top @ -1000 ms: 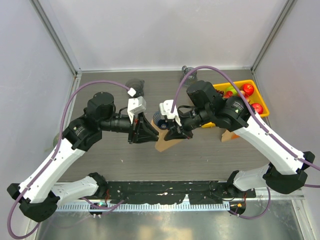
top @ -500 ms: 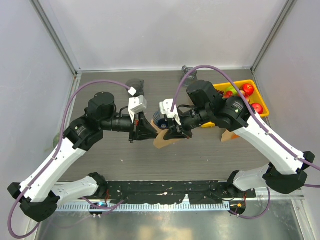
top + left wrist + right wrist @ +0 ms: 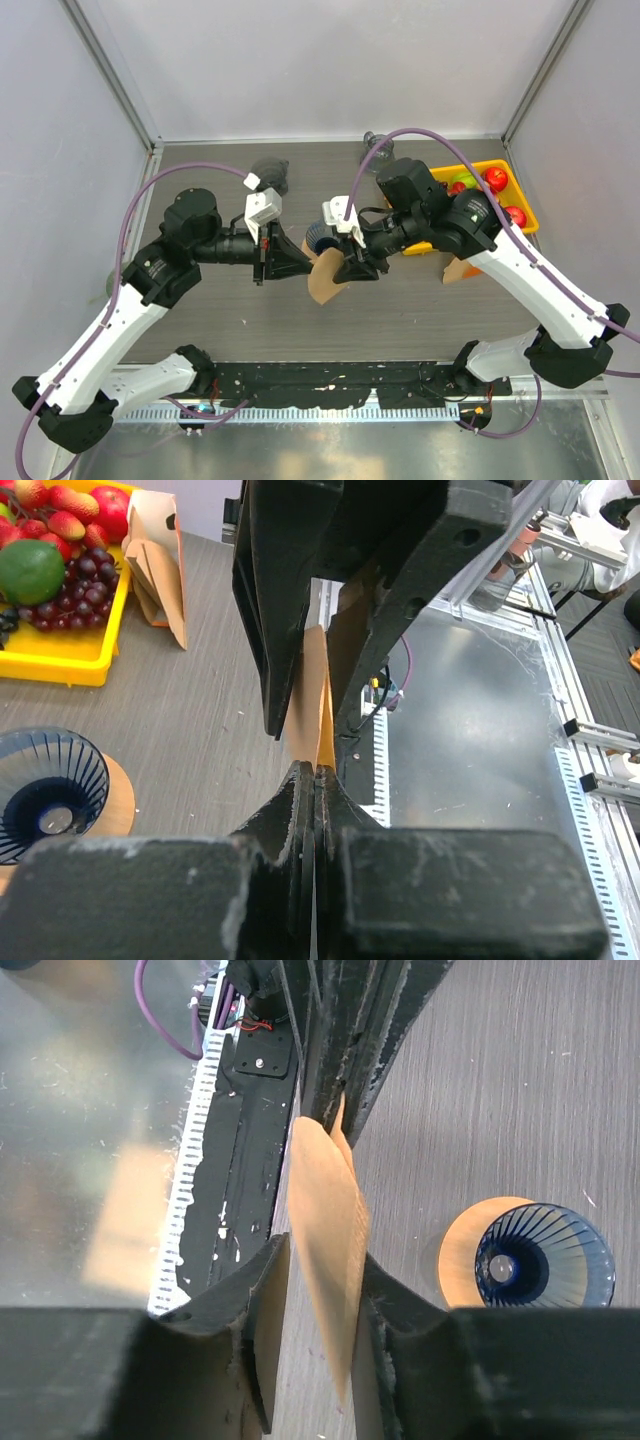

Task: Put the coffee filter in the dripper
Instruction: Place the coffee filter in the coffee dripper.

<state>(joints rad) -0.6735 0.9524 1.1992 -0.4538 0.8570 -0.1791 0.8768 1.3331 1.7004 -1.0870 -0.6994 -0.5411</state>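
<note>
Filter [image 3: 324,278] hangs above counter [image 3: 400,310], pinched flat in fully closed left claw [image 3: 315,775], right claw [image 3: 320,1290] part-open and straddling it ungripped; carry-over step judged in hand, next needing cone spread and lowered into dripper [image 3: 535,1260] at 12 o'clock.

no readable text, label or number anywhere.

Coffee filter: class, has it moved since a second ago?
Yes. The coffee filter has shifted slightly left, judged against the blue dripper in the top view.
</note>
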